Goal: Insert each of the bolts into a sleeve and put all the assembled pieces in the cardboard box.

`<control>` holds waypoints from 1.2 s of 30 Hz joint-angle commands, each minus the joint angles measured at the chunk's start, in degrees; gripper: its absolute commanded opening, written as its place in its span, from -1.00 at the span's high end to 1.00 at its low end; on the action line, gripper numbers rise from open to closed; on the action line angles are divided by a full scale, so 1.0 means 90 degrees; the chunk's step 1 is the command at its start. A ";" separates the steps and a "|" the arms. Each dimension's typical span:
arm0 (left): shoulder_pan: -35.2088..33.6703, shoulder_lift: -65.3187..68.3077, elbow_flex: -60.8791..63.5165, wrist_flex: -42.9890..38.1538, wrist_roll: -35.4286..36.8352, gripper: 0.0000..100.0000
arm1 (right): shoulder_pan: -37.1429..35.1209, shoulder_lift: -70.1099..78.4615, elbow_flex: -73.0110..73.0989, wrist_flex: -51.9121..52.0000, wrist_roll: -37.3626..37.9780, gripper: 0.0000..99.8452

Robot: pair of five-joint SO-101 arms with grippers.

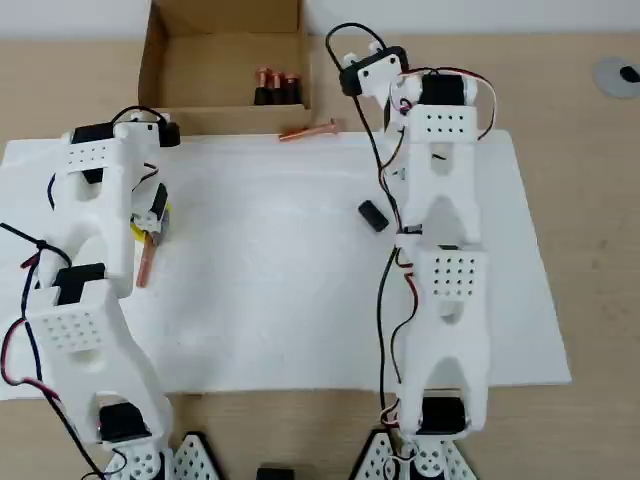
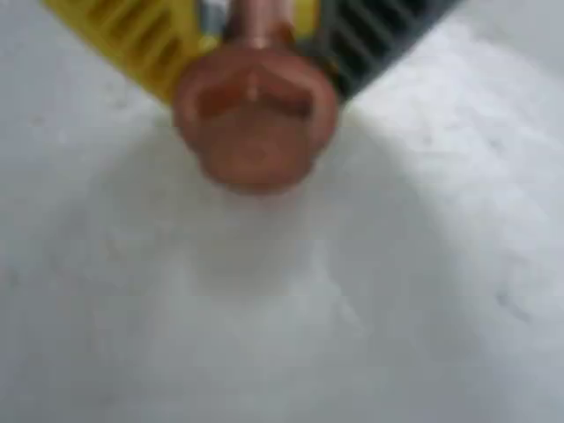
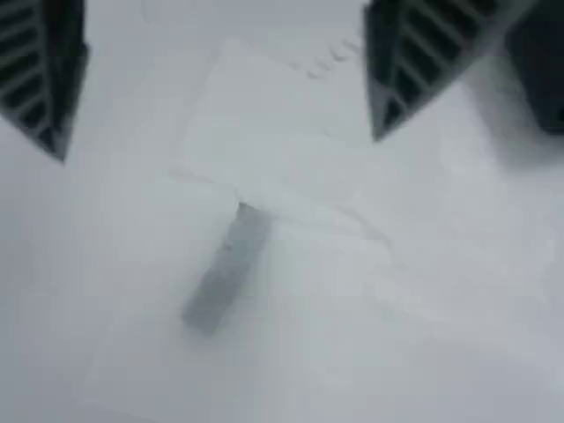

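The high view gives you the layout: the cardboard box [image 1: 152, 60] holding copper-and-black assembled pieces [image 1: 277, 88], a loose bolt [image 1: 308, 130] lying just in front of it, and a black sleeve [image 1: 373, 215] beside the right arm. A white sheet [image 1: 270, 310] covers the wooden tabletop [image 1: 590, 200].

Up close, your left fingers [image 2: 132, 35], one yellow and one black, are clamped on the held bolt [image 2: 256, 119], its head toward the camera. Your right fingers [image 3: 414, 62] stand wide apart and hold nothing. The sleeve lies off to the right, outside the gap.
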 commanded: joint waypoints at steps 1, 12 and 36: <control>-0.0234 -0.0063 -0.0010 0.0098 0.0176 0.98 | -0.0063 -0.0650 0.0005 0.0068 -0.0039 0.48; -0.0068 -0.2701 -0.0625 0.1074 0.0762 0.98 | -0.0083 -0.0669 0.1431 0.0068 0.0156 0.47; 0.0029 -0.6833 0.3282 -0.0127 0.0606 0.98 | -0.1021 -0.1343 0.1519 0.0078 0.0440 0.48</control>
